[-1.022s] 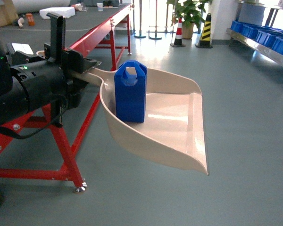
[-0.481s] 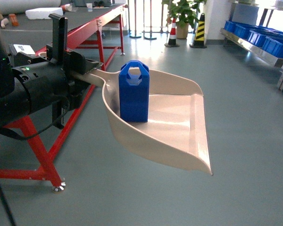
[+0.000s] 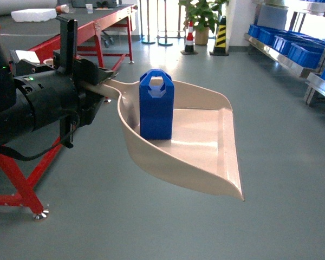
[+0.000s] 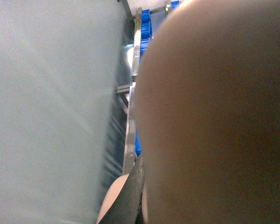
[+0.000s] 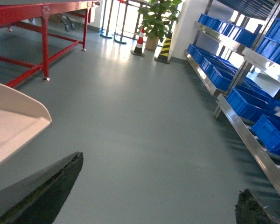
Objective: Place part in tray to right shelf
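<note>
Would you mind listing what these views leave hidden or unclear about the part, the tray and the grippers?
- Left gripper, head view: its hold on the tray handle is covered by its own black body.
- Left wrist view: the tray's blurred beige wall fills about the right half of the frame; the part is hidden.
- Right gripper, right wrist view: only two dark fingertips show at the bottom edge; absent from the head view.
- Right shelf: cut off by the frame edges in every view.

My arm point(image 3: 38, 105): black. Tray point(image 3: 206, 157): pale beige. Part point(image 3: 156, 105): bright blue. Crates point(image 5: 245, 100): blue. Bench frame point(image 3: 21, 184): red. Floor point(image 3: 281, 141): grey-green. Post point(image 3: 221, 37): black-yellow stripes.
</note>
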Available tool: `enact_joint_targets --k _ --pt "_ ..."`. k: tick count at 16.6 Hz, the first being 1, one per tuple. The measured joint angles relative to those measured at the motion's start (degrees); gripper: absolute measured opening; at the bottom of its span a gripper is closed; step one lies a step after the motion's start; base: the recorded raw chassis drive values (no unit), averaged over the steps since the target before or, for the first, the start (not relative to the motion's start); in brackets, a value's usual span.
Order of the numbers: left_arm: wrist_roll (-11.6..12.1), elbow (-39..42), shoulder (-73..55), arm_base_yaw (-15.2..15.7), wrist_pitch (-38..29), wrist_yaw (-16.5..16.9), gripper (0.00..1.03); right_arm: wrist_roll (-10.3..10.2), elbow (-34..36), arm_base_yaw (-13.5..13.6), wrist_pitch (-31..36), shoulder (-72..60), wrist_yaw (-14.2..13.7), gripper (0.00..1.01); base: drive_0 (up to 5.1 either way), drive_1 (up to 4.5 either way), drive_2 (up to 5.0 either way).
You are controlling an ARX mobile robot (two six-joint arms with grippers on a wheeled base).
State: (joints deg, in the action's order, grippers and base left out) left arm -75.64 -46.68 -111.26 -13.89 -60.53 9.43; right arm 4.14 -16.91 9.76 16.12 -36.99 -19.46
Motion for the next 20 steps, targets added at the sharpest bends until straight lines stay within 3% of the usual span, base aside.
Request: enact_joint_targets --k 4,20 --pt "-0.1 0.0 0.0 -1.0 -0.4 0.8 0.16 0.0 0.0 0.0 0.0 0.0 -0.3 0.98 0.0 0.00 0.0" --pt "0.0 0.1 0.0 0.0 0.0 0.0 0.16 0.0 0.0 0.0 0.0 0.0 -0.1 0.98 0.0 4.37 -4.3"
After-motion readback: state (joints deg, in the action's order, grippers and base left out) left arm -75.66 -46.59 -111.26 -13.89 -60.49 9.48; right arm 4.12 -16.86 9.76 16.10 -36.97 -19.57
